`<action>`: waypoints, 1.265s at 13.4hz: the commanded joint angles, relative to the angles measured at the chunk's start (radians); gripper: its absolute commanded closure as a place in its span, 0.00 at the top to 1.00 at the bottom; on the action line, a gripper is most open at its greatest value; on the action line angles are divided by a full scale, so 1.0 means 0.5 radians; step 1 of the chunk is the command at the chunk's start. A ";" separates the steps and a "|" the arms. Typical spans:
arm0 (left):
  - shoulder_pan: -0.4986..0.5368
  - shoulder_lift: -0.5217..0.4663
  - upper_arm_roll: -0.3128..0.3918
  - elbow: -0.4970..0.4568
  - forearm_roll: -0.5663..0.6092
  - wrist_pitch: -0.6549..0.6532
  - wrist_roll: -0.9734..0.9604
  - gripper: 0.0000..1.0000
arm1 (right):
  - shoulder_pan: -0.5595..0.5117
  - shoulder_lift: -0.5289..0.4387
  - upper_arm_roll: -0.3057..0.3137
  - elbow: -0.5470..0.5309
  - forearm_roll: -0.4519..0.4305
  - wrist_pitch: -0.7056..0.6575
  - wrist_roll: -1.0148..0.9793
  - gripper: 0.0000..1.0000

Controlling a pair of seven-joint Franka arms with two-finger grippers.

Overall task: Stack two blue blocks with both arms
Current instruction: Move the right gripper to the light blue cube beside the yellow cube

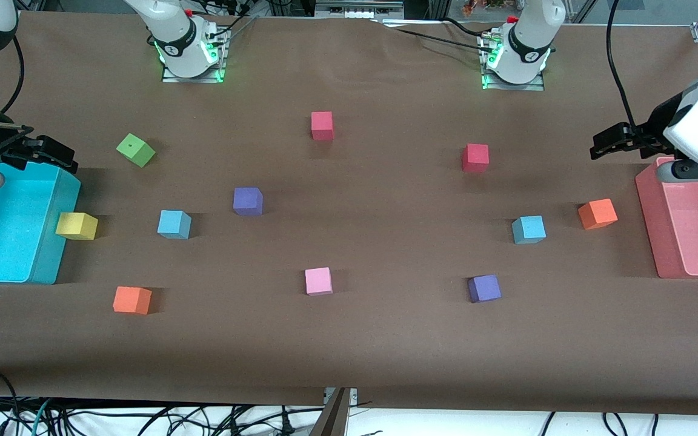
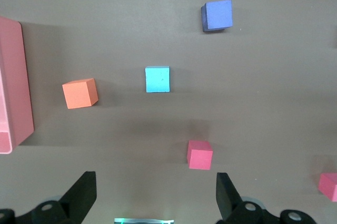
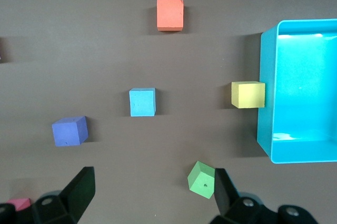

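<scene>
Two light-blue blocks lie apart on the brown table. One blue block is toward the right arm's end and also shows in the right wrist view. The other blue block is toward the left arm's end and also shows in the left wrist view. My right gripper hangs open and empty over the corner of the cyan bin; its own view shows the jaws wide apart. My left gripper hangs open and empty beside the pink tray, with its jaws wide apart in its own view.
The cyan bin and pink tray stand at the table's ends. Scattered cubes: green, yellow, two purple, two red, pink, two orange.
</scene>
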 commanded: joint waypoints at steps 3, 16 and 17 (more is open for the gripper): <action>0.016 -0.104 -0.116 -0.094 0.112 0.070 -0.013 1.00 | 0.070 0.082 0.007 -0.009 0.012 0.015 -0.031 1.00; 0.040 -0.095 -0.110 -0.063 0.103 0.101 -0.019 1.00 | 0.257 0.564 0.007 -0.247 0.015 0.655 0.256 1.00; 0.040 -0.098 -0.114 -0.063 0.106 0.098 -0.019 1.00 | 0.266 0.564 0.004 -0.318 0.006 0.751 0.340 1.00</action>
